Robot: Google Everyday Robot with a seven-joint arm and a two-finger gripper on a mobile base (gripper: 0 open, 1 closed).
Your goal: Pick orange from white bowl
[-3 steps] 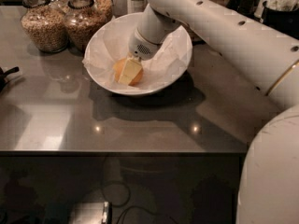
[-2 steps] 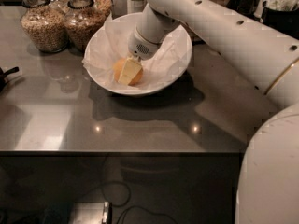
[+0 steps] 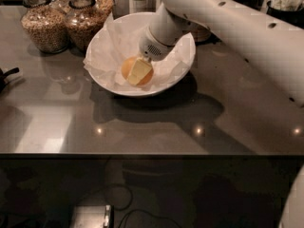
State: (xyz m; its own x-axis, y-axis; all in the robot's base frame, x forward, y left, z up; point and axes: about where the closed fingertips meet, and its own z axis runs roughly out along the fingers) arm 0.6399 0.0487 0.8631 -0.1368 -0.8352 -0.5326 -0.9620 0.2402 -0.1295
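The orange [image 3: 126, 68] lies in the wide white bowl [image 3: 107, 82], which is lined with crinkled white paper and stands at the back middle of the grey table. My gripper [image 3: 138, 73] reaches down into the bowl from the upper right and is shut on the orange. One pale finger [image 3: 139, 71] lies across the fruit's front; the other is hidden behind it. The orange rests low in the bowl on the paper. My white arm [image 3: 228, 23] covers the bowl's back right rim.
Two glass jars of grains [image 3: 45, 25] [image 3: 88, 23] stand close behind the bowl's left side. A black object [image 3: 4, 77] pokes in at the left edge. A dark container [image 3: 285, 6] stands at the back right. The table's front edge [image 3: 142, 153] runs across the middle.
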